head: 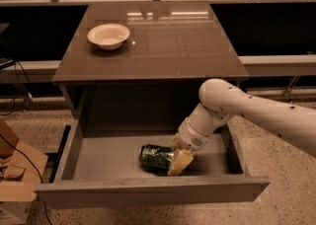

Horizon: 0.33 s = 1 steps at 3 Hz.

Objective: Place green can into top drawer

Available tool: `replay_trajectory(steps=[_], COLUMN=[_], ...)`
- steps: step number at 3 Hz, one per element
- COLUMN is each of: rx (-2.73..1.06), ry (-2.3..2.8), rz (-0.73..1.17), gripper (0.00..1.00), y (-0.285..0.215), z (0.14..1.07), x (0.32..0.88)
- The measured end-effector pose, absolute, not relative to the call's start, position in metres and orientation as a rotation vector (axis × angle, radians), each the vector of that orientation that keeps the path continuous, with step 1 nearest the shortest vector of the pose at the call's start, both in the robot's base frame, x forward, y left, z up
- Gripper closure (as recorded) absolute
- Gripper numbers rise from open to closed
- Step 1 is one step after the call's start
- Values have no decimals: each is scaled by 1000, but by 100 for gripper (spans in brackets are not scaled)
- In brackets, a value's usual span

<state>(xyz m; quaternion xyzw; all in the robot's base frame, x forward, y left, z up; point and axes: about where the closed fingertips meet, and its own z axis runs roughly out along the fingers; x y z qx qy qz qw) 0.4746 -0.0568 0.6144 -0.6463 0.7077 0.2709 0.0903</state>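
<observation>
The one camera looks down from the front onto a dark brown bench (168,51) with a glossy top. A cream bowl (108,35) stands upright near its back left corner, well apart from everything else.

Below the bench top, the top drawer (148,192) is pulled far out toward the camera. Its plain flat front panel runs across the bottom of the view and its grey inner floor lies open to sight.

The green can (154,157) lies on its side on the drawer floor, a little right of the middle and close to the front panel. Its long axis runs roughly left to right. The dark green side with pale markings faces up and toward the camera.

The hand (176,154) is down inside the drawer at the can's right end. One tan finger (180,163) sits against the near side of the can, and the other shows just behind the can on its far side. So the can's right end sits between the two fingers and the hand is letting go of it. The left part of the can sticks out free of the hand, toward the left side of the drawer.

The white arm (247,111) reaches in from the right edge and bends down over the right drawer wall to the hand.

A cardboard box (17,179) sits on the speckled ground left of the drawer.
</observation>
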Motion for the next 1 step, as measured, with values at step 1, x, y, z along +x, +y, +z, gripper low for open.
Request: replay_trajectory(steps=[1], rx=[-1924], ry=[2103], rz=[809], gripper=[0], y=[-56], z=[613], x=[474])
